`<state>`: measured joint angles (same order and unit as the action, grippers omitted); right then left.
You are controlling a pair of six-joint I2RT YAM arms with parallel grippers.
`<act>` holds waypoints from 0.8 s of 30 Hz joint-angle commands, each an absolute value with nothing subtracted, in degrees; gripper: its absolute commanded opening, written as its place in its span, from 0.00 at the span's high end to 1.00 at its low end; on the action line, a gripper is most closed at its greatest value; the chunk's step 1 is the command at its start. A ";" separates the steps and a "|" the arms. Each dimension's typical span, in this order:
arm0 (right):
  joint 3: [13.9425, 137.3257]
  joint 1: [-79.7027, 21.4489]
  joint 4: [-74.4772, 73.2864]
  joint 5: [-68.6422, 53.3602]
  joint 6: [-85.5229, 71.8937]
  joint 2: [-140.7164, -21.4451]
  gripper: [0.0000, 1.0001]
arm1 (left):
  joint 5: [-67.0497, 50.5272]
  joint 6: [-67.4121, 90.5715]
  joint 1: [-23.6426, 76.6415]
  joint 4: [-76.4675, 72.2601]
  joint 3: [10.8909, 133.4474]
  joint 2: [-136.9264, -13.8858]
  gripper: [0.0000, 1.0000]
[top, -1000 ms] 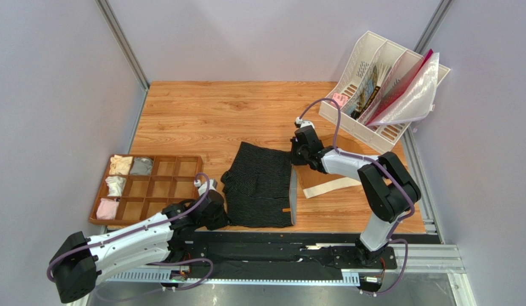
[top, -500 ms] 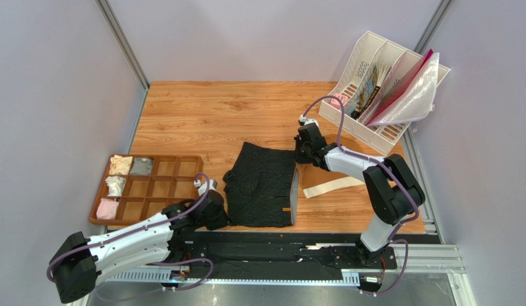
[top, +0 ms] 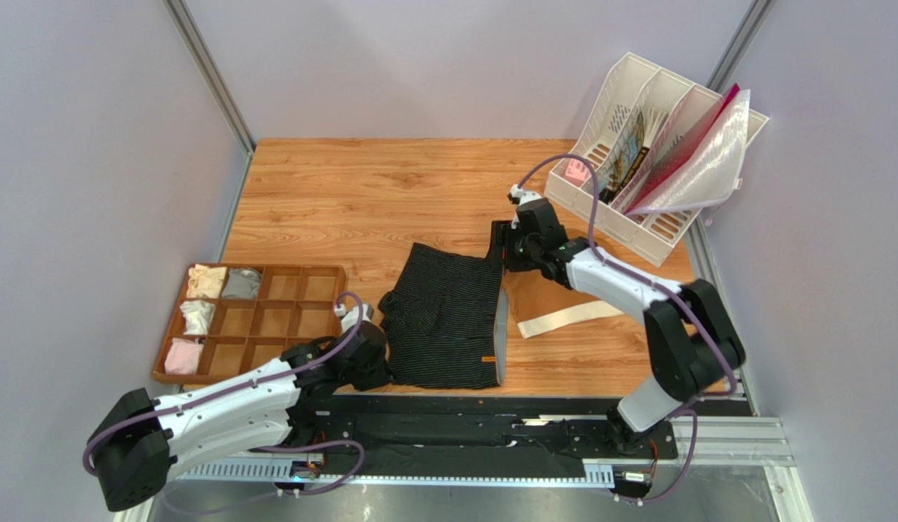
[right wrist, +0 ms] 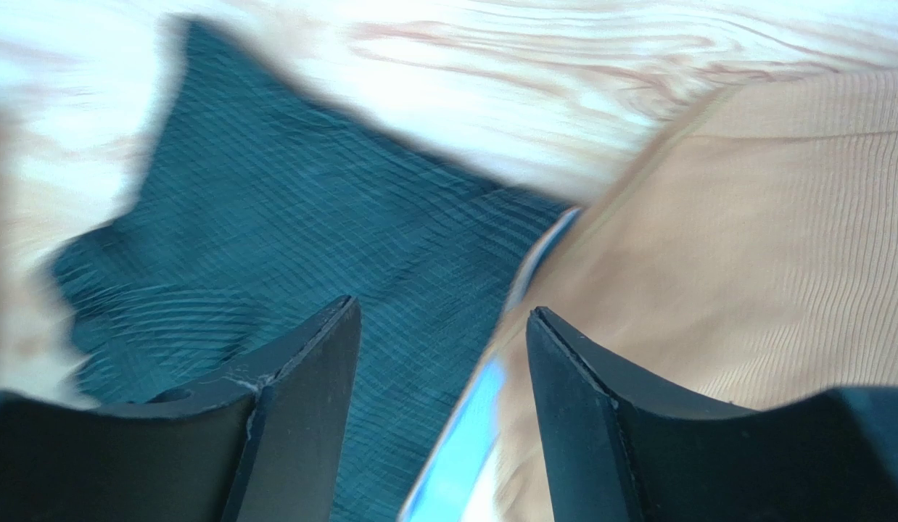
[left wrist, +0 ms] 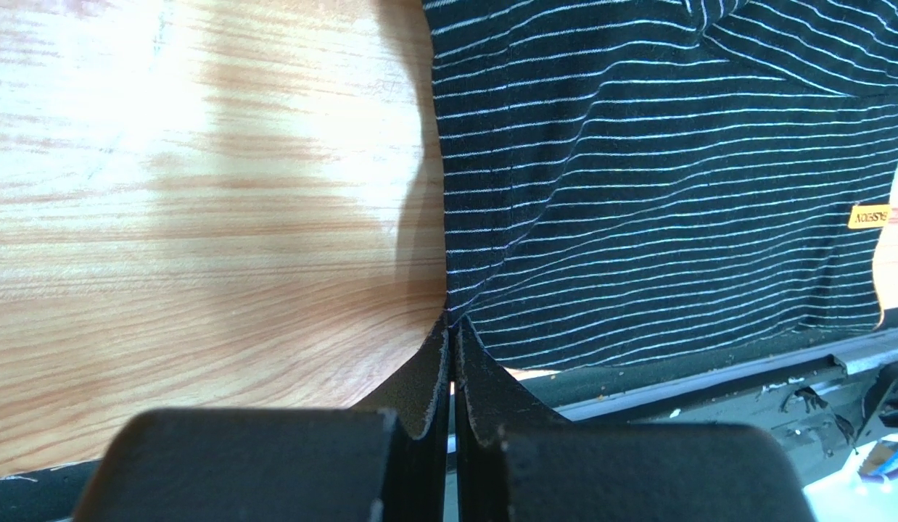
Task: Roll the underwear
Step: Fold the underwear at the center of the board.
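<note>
Lying flat, underwear [left wrist: 660, 185] meets left hand [left wrist: 453, 339] at its closed tips.

From above, the light is soft and even, bright enough that the grain of the wooden table [top: 355, 185] shows sharply, with only faint shadows tucked under the arms. At the left wrist a hot glare washes out the wood at the upper left and a soft shadow hugs the edge of the underwear [left wrist: 660, 163], whose stripes read crisp, while the left gripper [left wrist: 451, 332] looks dark and slightly out of focus. The right wrist view is smeared with motion blur: the brown briefs [right wrist: 748, 250] are streaky and the wood along the top is blown out white, and only the right gripper [right wrist: 443, 321] is sharp-edged.
</note>
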<state>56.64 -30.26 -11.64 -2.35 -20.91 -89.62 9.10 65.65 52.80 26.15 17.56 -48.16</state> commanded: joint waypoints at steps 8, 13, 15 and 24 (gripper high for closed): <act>30.35 -51.84 -17.47 -0.09 -42.33 -59.01 0.42 | 9.49 63.02 53.00 25.40 21.18 -50.10 1.00; 24.97 -57.48 -19.42 4.83 -49.83 -50.55 0.43 | 9.75 62.93 53.00 25.75 21.27 -49.75 1.00; 23.73 -57.92 -19.07 4.66 -51.15 -48.96 0.44 | 9.67 62.67 53.00 25.66 21.44 -50.01 1.00; 23.73 -60.12 -18.11 5.10 -53.78 -55.27 0.45 | 9.32 62.49 53.00 25.58 21.53 -50.71 1.00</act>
<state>23.68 -59.07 -19.94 3.33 -50.48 -52.38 9.10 63.53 52.80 25.63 19.25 -50.70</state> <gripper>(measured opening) 0.562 0.003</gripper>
